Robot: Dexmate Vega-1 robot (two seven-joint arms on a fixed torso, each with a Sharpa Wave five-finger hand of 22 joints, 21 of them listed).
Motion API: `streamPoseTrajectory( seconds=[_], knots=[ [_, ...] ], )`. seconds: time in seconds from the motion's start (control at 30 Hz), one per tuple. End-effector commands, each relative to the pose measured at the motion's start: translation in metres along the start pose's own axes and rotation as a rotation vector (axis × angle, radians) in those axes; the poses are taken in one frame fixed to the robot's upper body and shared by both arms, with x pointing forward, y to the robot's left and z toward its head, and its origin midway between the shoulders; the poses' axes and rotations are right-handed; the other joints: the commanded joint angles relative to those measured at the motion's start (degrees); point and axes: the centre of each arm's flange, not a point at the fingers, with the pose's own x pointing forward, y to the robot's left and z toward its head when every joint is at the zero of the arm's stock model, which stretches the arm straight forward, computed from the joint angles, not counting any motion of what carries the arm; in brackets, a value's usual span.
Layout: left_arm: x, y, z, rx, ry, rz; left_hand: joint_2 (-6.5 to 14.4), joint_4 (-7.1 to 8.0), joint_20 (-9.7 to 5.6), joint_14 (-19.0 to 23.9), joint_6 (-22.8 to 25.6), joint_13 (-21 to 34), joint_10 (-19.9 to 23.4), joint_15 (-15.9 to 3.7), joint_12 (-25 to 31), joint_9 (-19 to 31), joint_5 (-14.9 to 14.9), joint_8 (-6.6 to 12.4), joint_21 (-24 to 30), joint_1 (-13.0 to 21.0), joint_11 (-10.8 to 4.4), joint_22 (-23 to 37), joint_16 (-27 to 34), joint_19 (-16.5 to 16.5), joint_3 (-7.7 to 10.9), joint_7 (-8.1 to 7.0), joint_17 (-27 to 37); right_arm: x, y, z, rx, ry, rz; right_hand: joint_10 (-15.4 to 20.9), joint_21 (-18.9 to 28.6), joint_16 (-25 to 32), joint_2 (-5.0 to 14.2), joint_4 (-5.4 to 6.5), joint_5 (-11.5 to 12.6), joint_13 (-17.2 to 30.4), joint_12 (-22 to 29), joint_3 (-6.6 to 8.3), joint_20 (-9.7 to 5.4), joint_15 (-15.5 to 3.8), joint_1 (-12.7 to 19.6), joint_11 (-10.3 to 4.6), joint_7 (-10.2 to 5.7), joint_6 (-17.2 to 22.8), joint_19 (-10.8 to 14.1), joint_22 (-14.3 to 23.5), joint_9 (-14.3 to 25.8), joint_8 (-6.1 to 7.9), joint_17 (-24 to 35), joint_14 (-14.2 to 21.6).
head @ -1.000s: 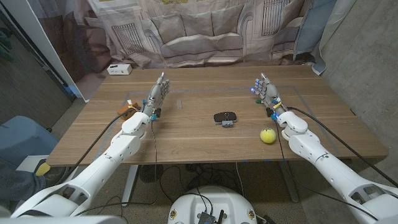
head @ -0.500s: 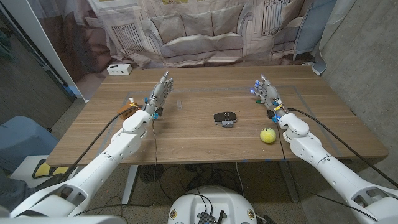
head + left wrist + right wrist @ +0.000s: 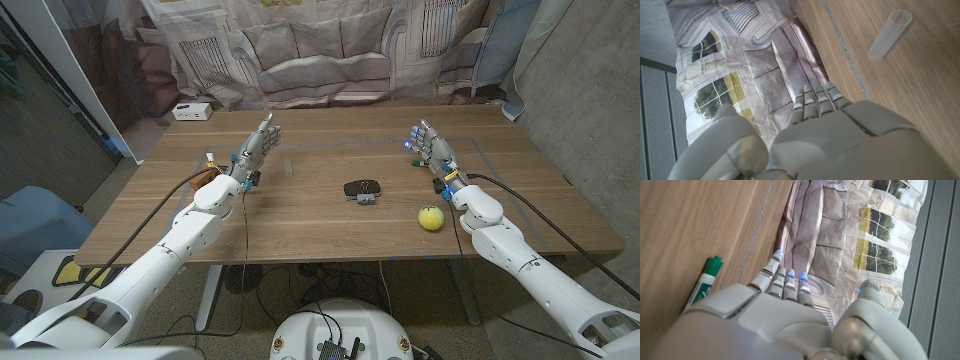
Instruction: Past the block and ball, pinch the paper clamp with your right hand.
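The black paper clamp (image 3: 361, 190) lies at the middle of the wooden table (image 3: 320, 230). A yellow-green ball (image 3: 431, 217) sits to its right, close to my right forearm. A small orange-brown block (image 3: 206, 179) peeks out beside my left forearm. My right hand (image 3: 428, 148) is raised beyond the ball, right of the clamp and apart from it, fingers straight and holding nothing; in the right wrist view its fingers (image 3: 782, 282) point at the backdrop. My left hand (image 3: 257, 146) is raised at the far left of the clamp, also with nothing in it, its fingers (image 3: 815, 102) extended.
A white box (image 3: 190, 112) stands at the table's far left corner. A clear plastic tube (image 3: 889, 35) lies near my left hand. A green marker (image 3: 704, 285) lies by my right hand. A printed cloth backdrop (image 3: 330, 50) hangs behind the table.
My left hand has drifted slightly to the right and away from me. The right hand, clamp and ball have stayed nearly where they were.
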Motion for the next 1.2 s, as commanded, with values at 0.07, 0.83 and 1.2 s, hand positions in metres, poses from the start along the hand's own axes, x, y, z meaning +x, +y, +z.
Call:
streamPoseTrajectory(
  seconds=[0.07,0.83,1.2],
  knots=[
    [0.002,-0.007,-0.002,-0.051,-0.054,-0.031,-0.1,-0.59,0.27,1.4,1.6,0.0,1.5,-0.26,0.5,0.3,-0.1,0.40,-0.3,0.6,-0.20,0.2,0.2,1.4,-0.05,-0.31,0.3,-0.013,-0.008,0.015,-0.057,-0.046,0.077,0.9,-0.3,-0.2,0.06,-0.13,0.1,0.1,0.1,0.52,-0.26,-0.29,0.9,0.00,-0.06,0.5,0.5,0.1,0.1,0.21,0.1,0.3],
    [-0.027,-0.007,0.025,0.035,-0.077,-0.007,0.1,-0.89,0.68,3.1,3.6,-0.1,3.0,-0.44,0.6,0.3,-0.2,0.36,-1.0,0.8,-0.19,0.2,0.0,2.7,-0.02,-0.16,0.3,-0.047,0.026,0.038,-0.240,-0.067,0.045,1.5,-1.1,-0.9,0.40,-0.65,0.0,0.2,-0.1,0.95,-0.47,-0.67,2.0,-0.17,-0.48,1.6,0.2,0.1,0.1,0.33,-0.1,-0.1],
    [-0.042,0.006,0.020,0.011,-0.099,-0.003,0.6,-1.03,0.74,3.3,3.8,-0.2,3.4,-0.54,0.6,0.3,-0.2,0.21,-1.4,1.1,-0.14,0.2,-0.2,2.7,0.21,-0.17,0.3,-0.052,0.057,0.055,-0.325,-0.118,0.057,1.7,-1.4,-1.1,0.49,-0.88,-0.1,0.2,-0.2,1.14,-0.60,-0.84,2.6,-0.50,-0.53,1.6,0.2,0.1,0.0,0.23,-0.2,-0.2]
  ],
)
